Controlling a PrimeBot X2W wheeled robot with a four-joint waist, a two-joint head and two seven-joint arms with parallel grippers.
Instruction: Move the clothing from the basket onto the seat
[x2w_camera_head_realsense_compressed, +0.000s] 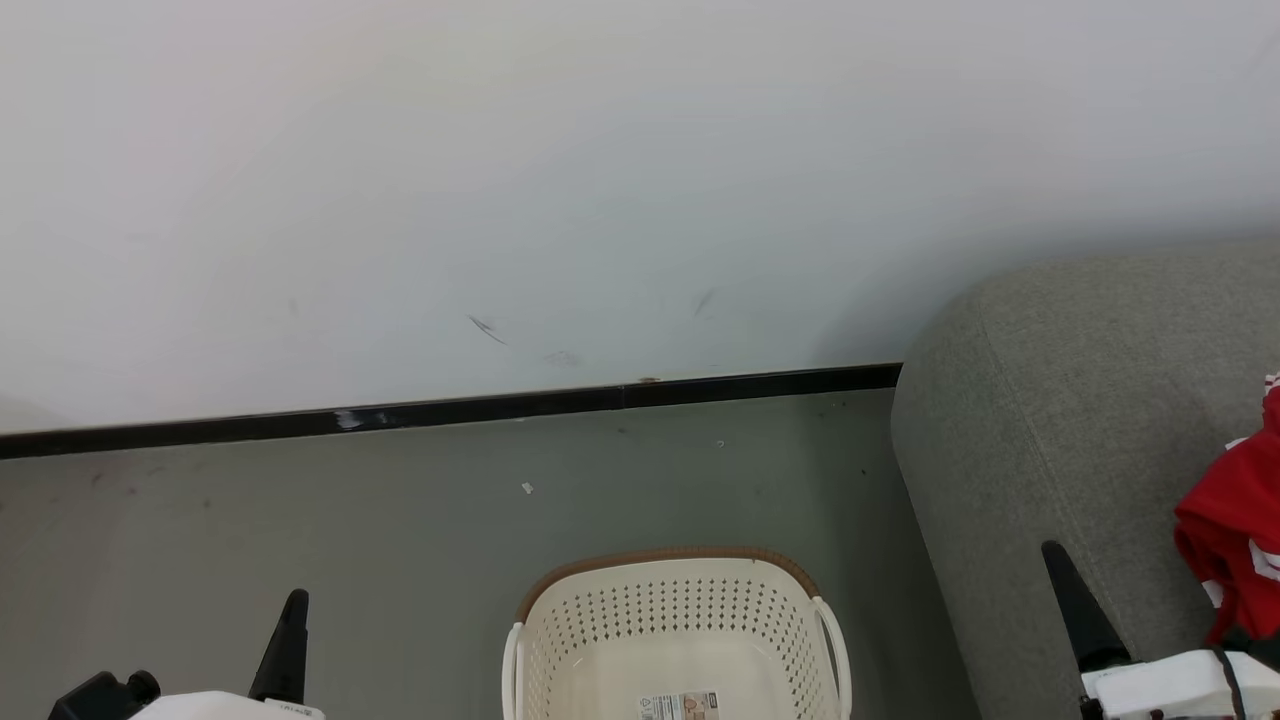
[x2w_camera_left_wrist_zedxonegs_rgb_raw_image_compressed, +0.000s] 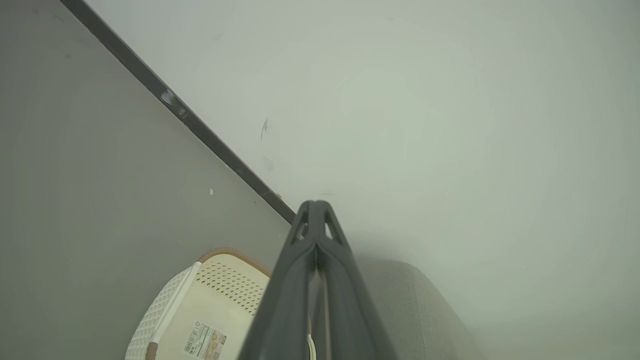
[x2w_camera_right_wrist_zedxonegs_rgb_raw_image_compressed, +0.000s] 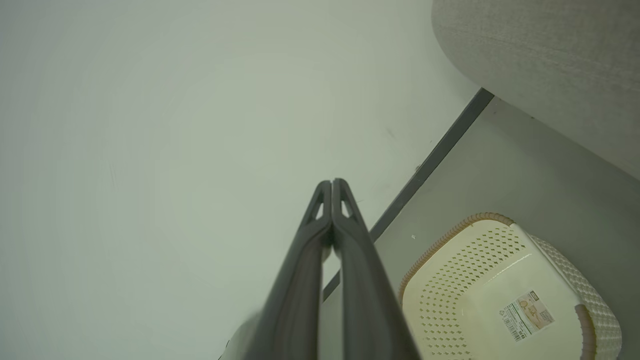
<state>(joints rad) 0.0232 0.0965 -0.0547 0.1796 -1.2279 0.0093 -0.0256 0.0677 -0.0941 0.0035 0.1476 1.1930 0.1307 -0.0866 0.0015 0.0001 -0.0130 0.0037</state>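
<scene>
The cream perforated basket (x2w_camera_head_realsense_compressed: 680, 625) with a brown rim stands on the floor at bottom centre, holding nothing but a label on its bottom; it shows too in the wrist views (x2w_camera_left_wrist_zedxonegs_rgb_raw_image_compressed: 210, 305) (x2w_camera_right_wrist_zedxonegs_rgb_raw_image_compressed: 500, 290). Red clothing (x2w_camera_head_realsense_compressed: 1235, 540) with white stripes lies on the grey seat (x2w_camera_head_realsense_compressed: 1060, 440) at the right edge. My left gripper (x2w_camera_head_realsense_compressed: 295, 600) is shut at lower left, left of the basket, its fingers pressed together with nothing between them (x2w_camera_left_wrist_zedxonegs_rgb_raw_image_compressed: 316, 205). My right gripper (x2w_camera_head_realsense_compressed: 1052, 552) is shut over the seat's arm, just left of the clothing, holding nothing (x2w_camera_right_wrist_zedxonegs_rgb_raw_image_compressed: 332, 182).
A white wall (x2w_camera_head_realsense_compressed: 600, 180) with a black skirting strip (x2w_camera_head_realsense_compressed: 450, 410) runs behind the basket. Grey floor (x2w_camera_head_realsense_compressed: 300, 510) stretches left of the basket. The seat's rounded arm stands close to the basket's right side.
</scene>
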